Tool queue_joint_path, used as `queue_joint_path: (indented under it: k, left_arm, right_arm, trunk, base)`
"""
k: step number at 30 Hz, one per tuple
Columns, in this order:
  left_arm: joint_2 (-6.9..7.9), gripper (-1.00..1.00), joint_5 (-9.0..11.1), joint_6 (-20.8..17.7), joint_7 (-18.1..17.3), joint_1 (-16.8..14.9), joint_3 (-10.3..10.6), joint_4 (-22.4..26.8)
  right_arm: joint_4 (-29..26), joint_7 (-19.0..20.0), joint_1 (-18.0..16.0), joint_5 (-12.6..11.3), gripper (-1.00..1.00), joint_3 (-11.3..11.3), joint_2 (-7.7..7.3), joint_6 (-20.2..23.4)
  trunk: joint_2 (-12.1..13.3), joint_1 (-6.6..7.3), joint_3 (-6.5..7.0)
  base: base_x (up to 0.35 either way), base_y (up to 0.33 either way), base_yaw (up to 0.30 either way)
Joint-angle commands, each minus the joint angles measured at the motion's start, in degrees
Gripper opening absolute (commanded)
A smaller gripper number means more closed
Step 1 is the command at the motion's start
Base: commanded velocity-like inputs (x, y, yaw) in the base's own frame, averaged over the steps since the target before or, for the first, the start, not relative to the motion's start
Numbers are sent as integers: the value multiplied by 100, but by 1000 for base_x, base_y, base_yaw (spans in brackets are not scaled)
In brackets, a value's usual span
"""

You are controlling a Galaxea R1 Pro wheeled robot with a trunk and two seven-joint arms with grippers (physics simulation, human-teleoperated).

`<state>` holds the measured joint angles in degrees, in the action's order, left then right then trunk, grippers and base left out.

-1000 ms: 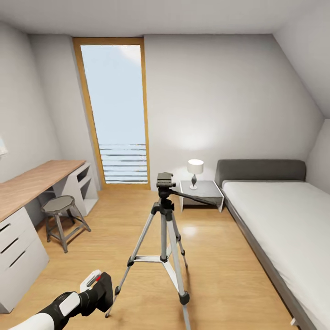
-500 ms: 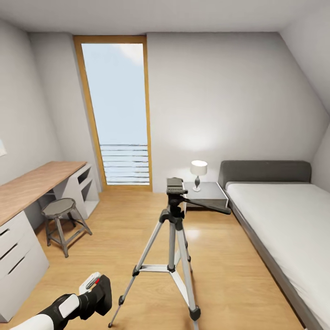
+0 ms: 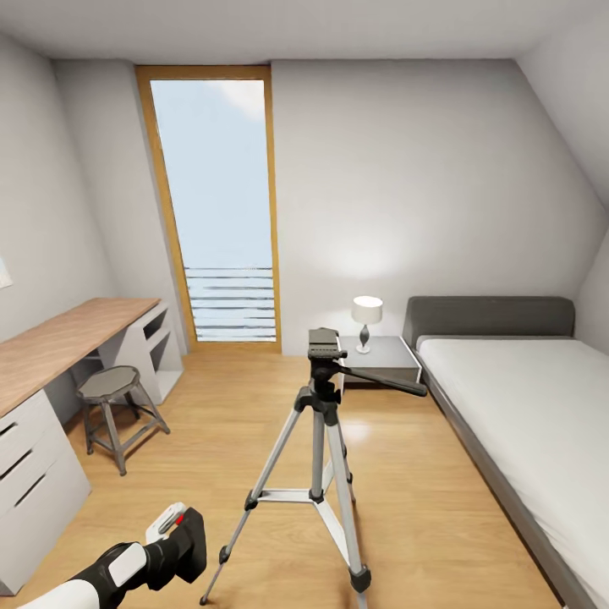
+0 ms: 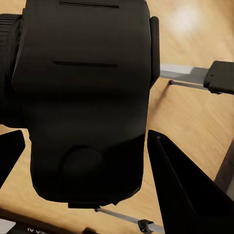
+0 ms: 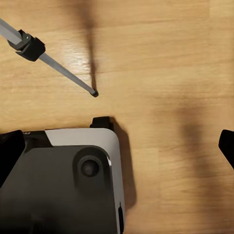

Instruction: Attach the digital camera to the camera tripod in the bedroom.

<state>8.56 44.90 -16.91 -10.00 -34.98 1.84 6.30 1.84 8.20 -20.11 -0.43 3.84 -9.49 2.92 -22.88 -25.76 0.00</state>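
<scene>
- L tool (image 3: pixel 182 541) clamped on digital camera (image 4: pixel 85 97), low at L of camera tripod (image 3: pixel 320 440).
- R tool (image 5: pixel 117 141): fingers spread, nothing held.
- Tripod head (image 3: pixel 322 344) bare, mid floor by bed (image 3: pixel 524 397).
- Next: lift cam above head, keep level, lower straight onto plate; avoid pan handle (image 3: pixel 385 381).

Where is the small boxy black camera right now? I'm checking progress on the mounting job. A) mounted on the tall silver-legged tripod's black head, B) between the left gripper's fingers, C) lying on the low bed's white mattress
B: in the left wrist view the small boxy black camera sits between the left gripper's fingers, and the silver-legged tripod's head is bare.
</scene>
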Motion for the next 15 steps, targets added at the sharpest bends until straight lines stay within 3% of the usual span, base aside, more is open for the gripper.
queue_joint_path:
  k: [1, 7, 15]
  left_arm:
    - [1, -100, 31, -23, -10, -1, 16, 1]
    - [-10, -100, 15, -19, -3, 0, 18, -135]
    - [-10, -100, -226, -18, -2, 0, 18, -166]
  right_arm:
    - [9, 19, -6, -4, 100, 38, 0, 9]
    - [9, 23, -6, -1, 100, 38, -14, 1]
    - [9, 24, -7, -1, 100, 38, -18, -4]
  trunk:
    - [-4, -2, -2]
    - [-4, -2, -36]
    - [-4, -2, -107]
  base:
    - [0, 0, 0]
    - [0, 0, 0]
    - [0, 0, 0]
